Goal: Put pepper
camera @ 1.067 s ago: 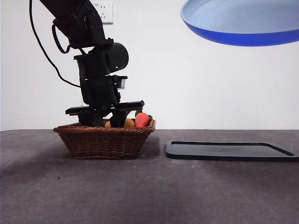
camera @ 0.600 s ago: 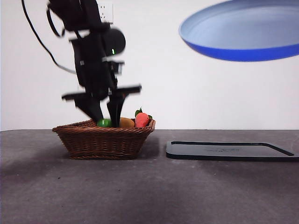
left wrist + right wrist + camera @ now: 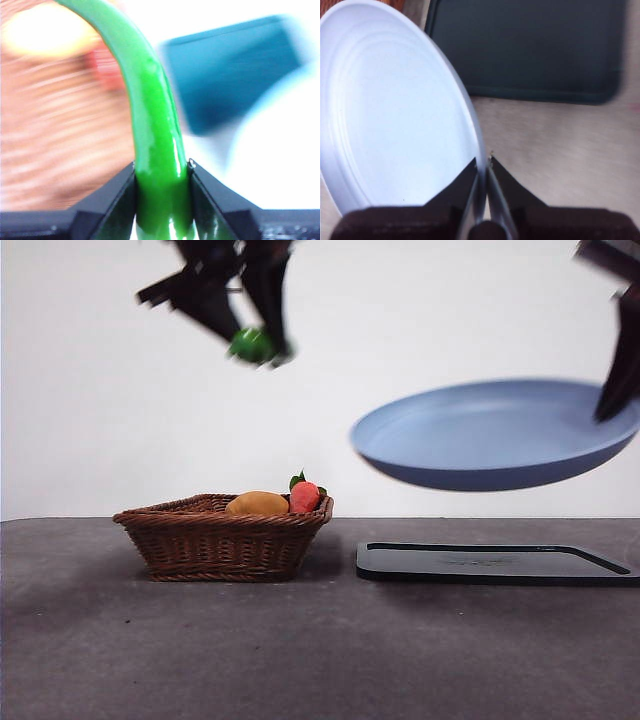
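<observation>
My left gripper [image 3: 255,340] is shut on the green pepper [image 3: 251,344] and holds it high above the wicker basket [image 3: 222,537]. In the left wrist view the pepper [image 3: 152,115] curves up from between the jaws of that gripper [image 3: 162,167]. My right gripper [image 3: 612,405] is shut on the rim of the blue plate [image 3: 490,435] and holds it in the air above the black tray [image 3: 495,562]. In the right wrist view the gripper [image 3: 482,162] pinches the plate [image 3: 395,115] at its edge.
The basket holds a yellow-orange fruit [image 3: 257,503] and an orange-red item with green leaves [image 3: 304,495]. The black tray also shows in the right wrist view [image 3: 530,47]. Grey table [image 3: 300,650] in front.
My left gripper has risen out of the basket with the pepper in it. The blue plate has come down from the top of the view to just above the tray.
</observation>
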